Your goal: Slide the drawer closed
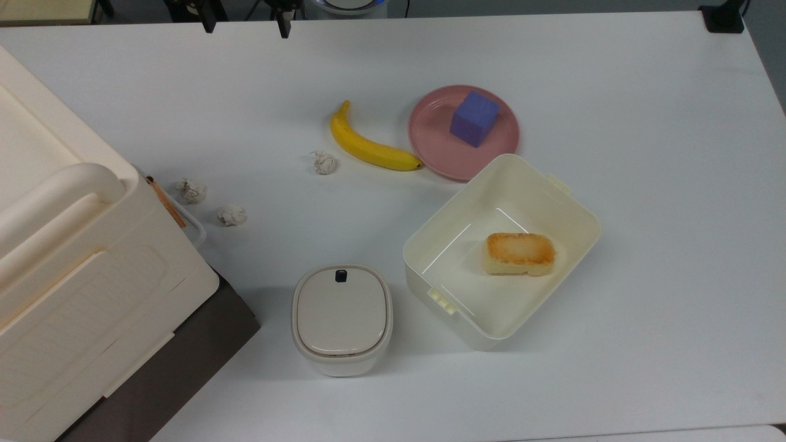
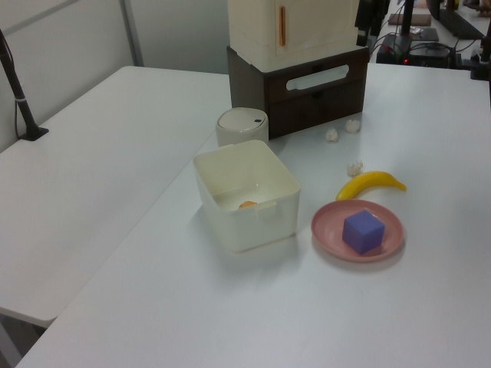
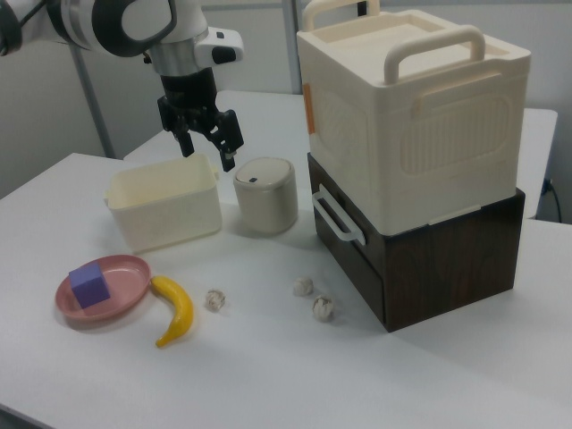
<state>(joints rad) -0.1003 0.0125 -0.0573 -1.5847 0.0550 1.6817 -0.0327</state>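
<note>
The drawer (image 3: 356,239) has a dark brown front and a white loop handle (image 3: 335,217). It sits in the dark cabinet under a large cream box, and its front looks flush with the cabinet. The handle (image 2: 317,77) faces the table in the left view, and its white loop (image 1: 194,224) peeks out below the box in the top view. My gripper (image 3: 208,150) hangs in the air, well away from the handle, open with nothing between its fingers. It also shows at the top view's upper edge (image 1: 245,23) and at the left view's upper edge (image 2: 365,27).
The large cream box (image 3: 411,116) stands on the cabinet. On the table are a cream bin (image 1: 552,190) holding a piece of bread (image 1: 520,253), a lidded canister (image 1: 341,318), a banana (image 1: 368,144), a pink plate (image 1: 433,147) with a purple cube (image 1: 474,118), and three paper balls (image 1: 324,162).
</note>
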